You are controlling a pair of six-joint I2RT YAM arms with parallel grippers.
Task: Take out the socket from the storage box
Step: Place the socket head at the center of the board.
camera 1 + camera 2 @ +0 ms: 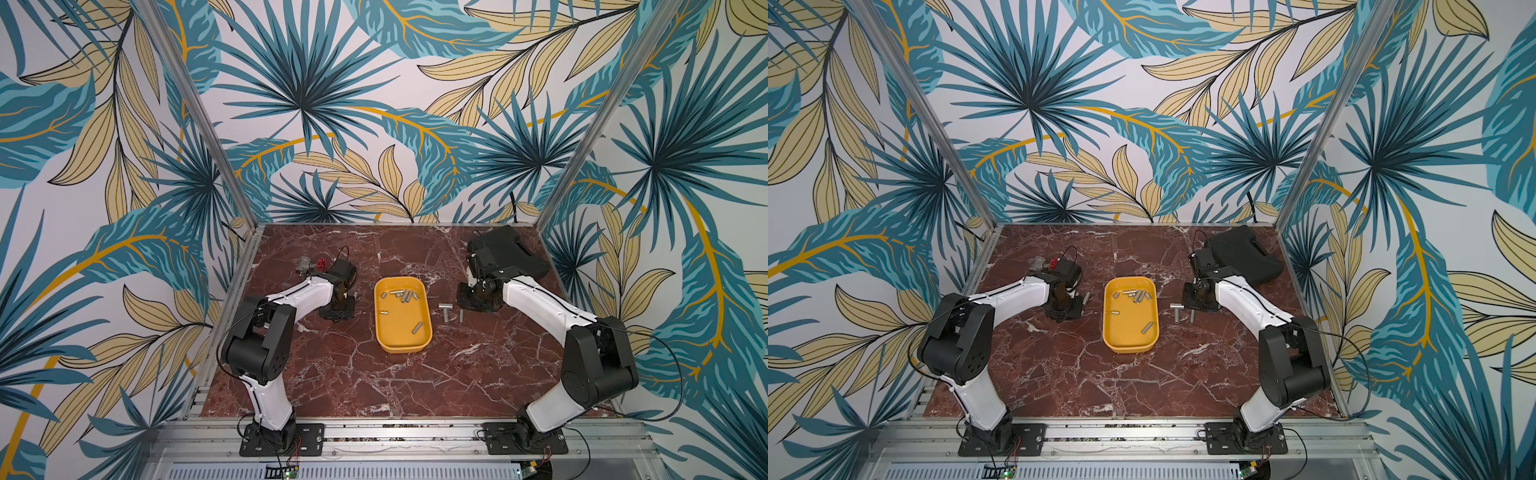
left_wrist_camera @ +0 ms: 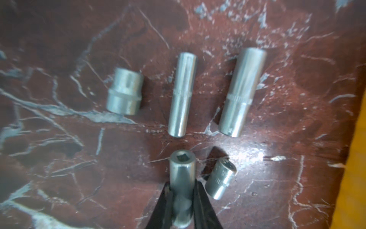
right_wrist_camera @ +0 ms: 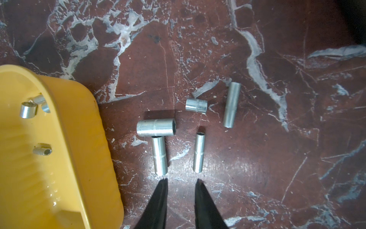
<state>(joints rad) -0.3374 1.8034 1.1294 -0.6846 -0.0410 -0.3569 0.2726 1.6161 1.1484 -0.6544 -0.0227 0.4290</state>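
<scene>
Marble tabletop (image 1: 374,382): my left gripper (image 2: 182,183) is clamping a shiny hex-mouthed socket (image 2: 182,170); my right gripper (image 3: 181,180) is hanging parted, empty, beside the yellow storage box (image 3: 79,128).

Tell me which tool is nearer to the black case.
Right. The right tool is close beside the black case; the left tool, gripping a socket, is beyond the yellow tray.

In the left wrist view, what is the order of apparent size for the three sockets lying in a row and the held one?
1. thick long socket
2. slim long socket, by length
3. stubby socket, wider but shorter
Unranked: held socket, nearer the camera, partly hidden by the left gripper
</scene>
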